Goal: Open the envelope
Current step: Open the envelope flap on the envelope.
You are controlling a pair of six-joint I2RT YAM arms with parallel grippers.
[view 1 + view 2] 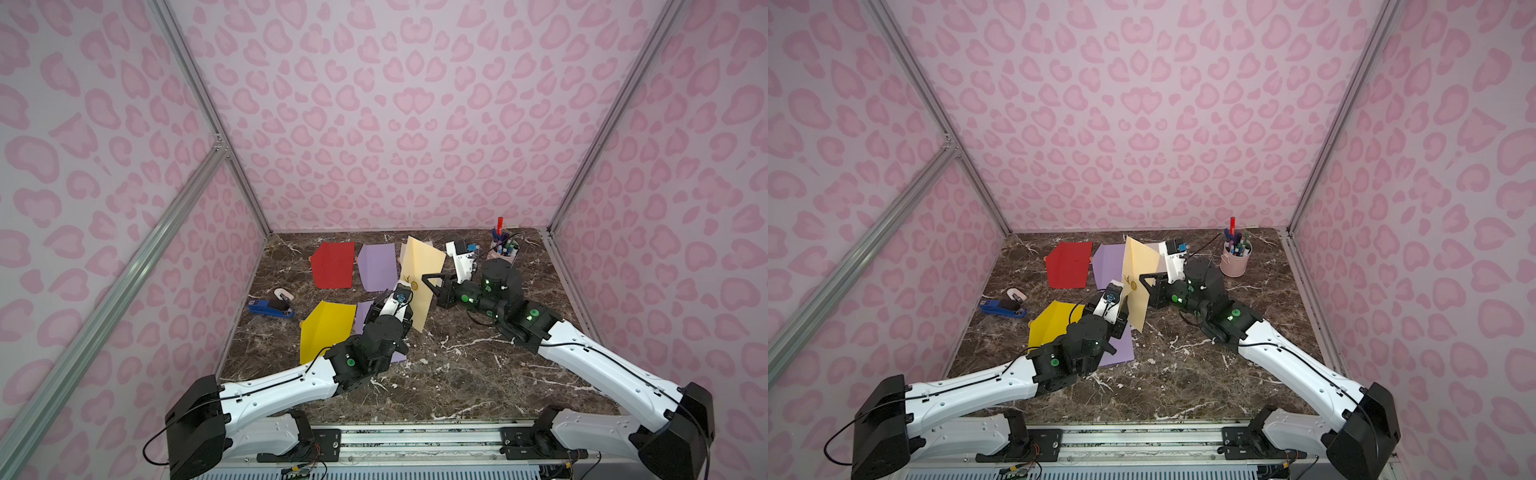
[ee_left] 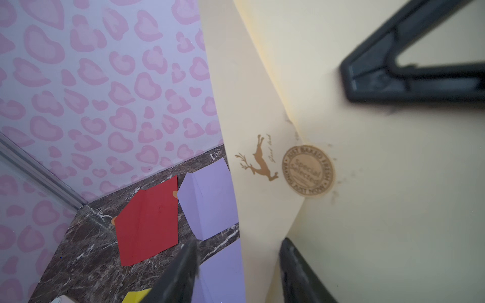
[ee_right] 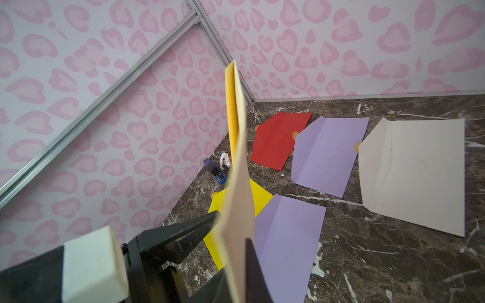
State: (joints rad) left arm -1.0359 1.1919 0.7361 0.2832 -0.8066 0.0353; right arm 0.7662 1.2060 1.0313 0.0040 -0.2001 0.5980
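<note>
A cream envelope (image 1: 424,266) stands upright on edge above the marble table (image 1: 457,365), mid-back, in both top views (image 1: 1140,266). My right gripper (image 3: 233,227) is shut on its right edge, with one black finger on each face. In the left wrist view the flap (image 2: 252,118), printed with a deer, lies closed under a round brown sticker (image 2: 307,170). My left gripper (image 2: 238,244) is open at the envelope's left side. Its fingers (image 2: 183,265) straddle the flap's edge without touching it. A right finger (image 2: 393,73) presses the envelope's face nearby.
Flat on the table lie a red envelope (image 1: 333,266), a purple one (image 1: 377,266), a yellow one (image 1: 326,328), another purple one (image 3: 286,244) and a white one (image 3: 412,170). A blue stapler (image 1: 270,309) sits left. A pink pen cup (image 1: 1235,259) stands back right.
</note>
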